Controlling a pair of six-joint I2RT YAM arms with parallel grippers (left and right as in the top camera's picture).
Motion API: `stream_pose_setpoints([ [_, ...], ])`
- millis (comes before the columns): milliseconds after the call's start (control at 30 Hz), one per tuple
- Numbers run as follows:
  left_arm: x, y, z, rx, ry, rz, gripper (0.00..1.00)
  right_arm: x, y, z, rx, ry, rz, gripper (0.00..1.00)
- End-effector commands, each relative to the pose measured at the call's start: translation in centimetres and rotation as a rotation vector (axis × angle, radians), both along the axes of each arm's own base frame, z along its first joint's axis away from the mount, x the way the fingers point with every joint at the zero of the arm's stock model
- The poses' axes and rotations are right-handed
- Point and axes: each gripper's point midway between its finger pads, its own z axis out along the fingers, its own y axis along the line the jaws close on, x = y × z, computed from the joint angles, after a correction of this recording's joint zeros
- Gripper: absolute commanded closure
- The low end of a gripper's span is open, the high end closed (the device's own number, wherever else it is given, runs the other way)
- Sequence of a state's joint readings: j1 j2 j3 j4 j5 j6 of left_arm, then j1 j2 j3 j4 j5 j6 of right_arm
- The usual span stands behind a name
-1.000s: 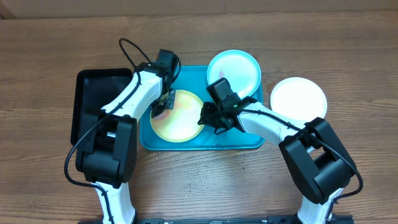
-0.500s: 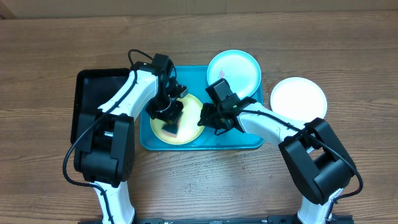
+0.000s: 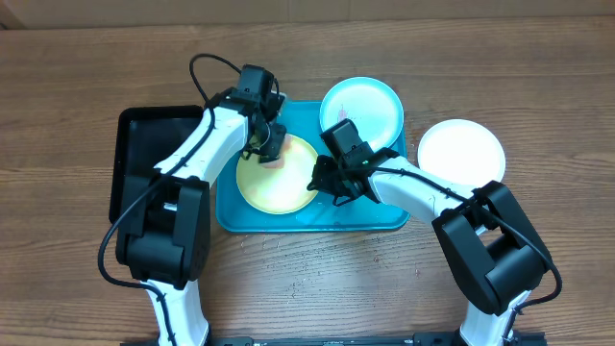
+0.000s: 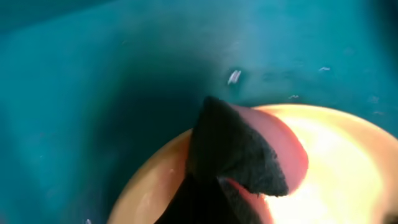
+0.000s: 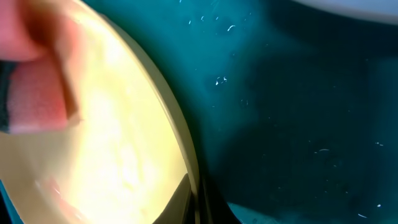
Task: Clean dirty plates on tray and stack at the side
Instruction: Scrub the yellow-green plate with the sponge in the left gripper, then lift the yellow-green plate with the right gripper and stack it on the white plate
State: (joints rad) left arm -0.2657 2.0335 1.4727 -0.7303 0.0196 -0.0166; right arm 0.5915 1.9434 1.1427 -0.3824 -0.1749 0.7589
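A tray (image 3: 384, 219) sits mid-frame, with a small tray (image 3: 135, 144) just left of it. The first plate (image 3: 283, 187) lies in the tray's left half, a sponge (image 4: 236, 149) on its upper edge. The second plate (image 3: 370, 101) overlaps the tray's upper right corner, and the third plate (image 3: 461, 154) lies on the table (image 3: 77, 77) to the right.

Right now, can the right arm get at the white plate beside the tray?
Probably yes. The white plate lies bare on the table, right of the tray, beside that arm, nothing on it. But the right gripper looks clamped on the yellow-green plate's rim, so it must release first.
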Motion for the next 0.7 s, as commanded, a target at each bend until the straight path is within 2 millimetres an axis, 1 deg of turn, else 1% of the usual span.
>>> stream_pose_setpoints([
  [0,3.2,3.3,4.1,0.166,-0.103,0.166,0.96,0.0,-0.3,-0.3,-0.022,0.003,-0.003,0.96],
  [133,3.1,3.7,7.6,0.178,-0.088,0.202,0.96,0.1,-0.4,0.2,-0.033,0.012,-0.005,0.96],
  [200,2.8,3.7,8.4,0.173,-0.072,0.220,0.96,0.3,-0.9,0.7,-0.072,0.014,-0.017,0.96],
  [267,2.2,3.7,8.4,0.167,-0.046,0.219,0.96,0.7,-1.7,1.4,-0.134,0.002,-0.019,0.96],
  [400,0.9,4.0,7.7,0.155,0.020,0.247,0.96,1.5,-2.5,4.0,-0.221,-0.044,0.016,0.96],
  [467,0.6,4.2,7.6,0.143,0.037,0.255,0.96,1.8,-2.7,5.7,-0.251,-0.082,0.030,0.96],
  [500,0.6,4.1,7.5,0.121,0.048,0.258,0.96,2.0,-2.7,7.4,-0.273,-0.123,0.043,0.96],
  [533,0.6,4.1,7.5,0.111,0.050,0.260,0.96,2.0,-2.9,8.4,-0.293,-0.149,0.044,0.96],
  [667,0.9,4.4,7.5,0.093,0.045,0.271,0.96,1.7,-4.7,12.1,-0.431,-0.253,0.008,0.96],
])
